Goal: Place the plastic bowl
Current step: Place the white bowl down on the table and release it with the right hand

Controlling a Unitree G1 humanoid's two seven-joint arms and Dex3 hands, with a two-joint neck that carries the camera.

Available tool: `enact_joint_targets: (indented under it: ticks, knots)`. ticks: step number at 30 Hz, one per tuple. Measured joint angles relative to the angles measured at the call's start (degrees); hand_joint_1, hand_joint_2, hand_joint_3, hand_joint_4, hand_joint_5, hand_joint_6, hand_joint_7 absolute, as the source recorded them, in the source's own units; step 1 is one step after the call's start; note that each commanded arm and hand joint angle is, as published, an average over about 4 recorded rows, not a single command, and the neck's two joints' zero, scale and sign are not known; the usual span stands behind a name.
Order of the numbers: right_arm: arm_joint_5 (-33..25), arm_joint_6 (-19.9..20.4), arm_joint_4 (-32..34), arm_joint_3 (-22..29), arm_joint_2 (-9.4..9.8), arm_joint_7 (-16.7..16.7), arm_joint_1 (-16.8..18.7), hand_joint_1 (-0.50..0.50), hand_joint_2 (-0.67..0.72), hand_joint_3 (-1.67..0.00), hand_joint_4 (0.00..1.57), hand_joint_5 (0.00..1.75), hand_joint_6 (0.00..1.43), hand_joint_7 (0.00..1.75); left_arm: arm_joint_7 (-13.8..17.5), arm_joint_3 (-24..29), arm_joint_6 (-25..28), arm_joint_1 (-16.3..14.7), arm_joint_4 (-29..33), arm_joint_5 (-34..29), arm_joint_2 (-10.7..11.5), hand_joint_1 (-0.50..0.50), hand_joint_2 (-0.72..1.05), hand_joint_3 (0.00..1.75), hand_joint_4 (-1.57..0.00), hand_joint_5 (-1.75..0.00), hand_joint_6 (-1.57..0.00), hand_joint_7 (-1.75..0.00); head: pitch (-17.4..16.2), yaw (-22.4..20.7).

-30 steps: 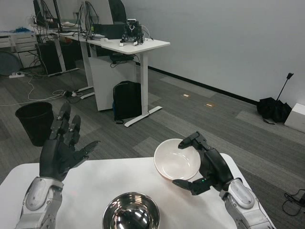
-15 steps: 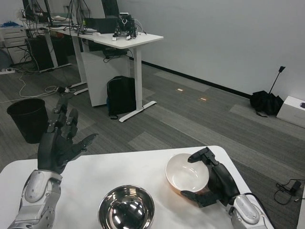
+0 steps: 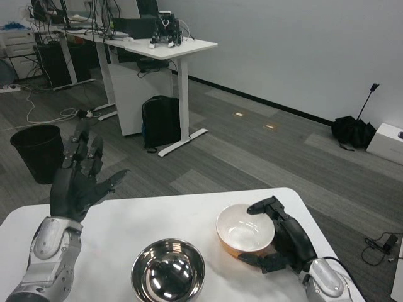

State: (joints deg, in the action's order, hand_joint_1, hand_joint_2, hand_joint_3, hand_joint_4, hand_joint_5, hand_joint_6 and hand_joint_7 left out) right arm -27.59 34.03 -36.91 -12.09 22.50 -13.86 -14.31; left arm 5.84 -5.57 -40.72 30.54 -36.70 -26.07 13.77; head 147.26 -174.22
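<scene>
The plastic bowl (image 3: 244,229), white inside and orange outside, sits upright on the white table (image 3: 157,226) at the right. My right hand (image 3: 284,239) still holds it from the right side, one finger over the far rim and the thumb against the near wall. My left hand (image 3: 79,185) is raised over the table's left edge, fingers spread, holding nothing.
A shiny steel bowl (image 3: 167,274) stands on the table just left of the plastic bowl, near the front. The table's right edge is close behind my right hand. Beyond the table are a black bin (image 3: 36,151), a white desk (image 3: 170,47) and a black backpack (image 3: 158,123).
The bowl has come down from above the table's far right edge onto the tabletop, with my right hand still around it. The camera has shifted. My left hand stays raised.
</scene>
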Motion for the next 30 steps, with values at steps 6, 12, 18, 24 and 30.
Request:
enact_joint_targets:
  ticks: [6, 12, 18, 24, 30]
  knots:
    - [-4.4, -0.1, 0.4, -0.8, 0.07, -1.8, 0.4, -0.43, -0.10, -0.32, 0.00, 0.00, 0.00, 0.49, 0.0, 0.0, 0.0, 0.0, 0.0, 0.0, 0.0, -0.50, 0.69, 0.00, 0.00, 0.00, 0.00, 0.00, 0.0, 0.0]
    - [-11.0, 0.0, 1.1, -3.5, 0.21, -3.7, 0.4, -0.45, 0.04, -0.26, 0.00, 0.00, 0.00, 0.30, 0.0, 0.0, 0.0, 0.0, -0.3, -0.1, 0.0, -0.50, 0.74, 0.00, 0.00, 0.00, 0.00, 0.00, -0.4, 0.2]
    - [-11.0, -0.1, 2.3, -3.8, 0.17, -4.3, 1.0, -0.46, 0.14, -0.16, 0.00, 0.00, 0.00, 0.05, 0.0, -0.1, 0.0, 0.0, -0.3, -0.4, 0.0, -0.50, 0.69, 0.00, 0.00, 0.00, 0.00, 0.00, -0.7, 0.1]
    - [-11.0, -0.1, 3.2, -3.9, 0.00, -4.3, 1.6, -0.46, 0.15, -0.16, 0.00, 0.00, 0.00, 0.00, 0.0, -0.3, -0.1, 0.0, -0.3, -1.0, 0.0, -0.50, 0.69, 0.02, 0.00, 0.00, 0.00, 0.00, -0.7, -0.1]
    - [-10.9, 0.2, 4.6, -3.8, -0.17, -3.7, 2.1, -0.46, 0.15, -0.16, 0.00, 0.00, 0.00, 0.00, 0.1, -0.6, -0.7, 0.0, -0.3, -1.8, 0.0, -0.50, 0.69, 0.04, 0.00, 0.00, 0.00, 0.00, -0.3, -0.3]
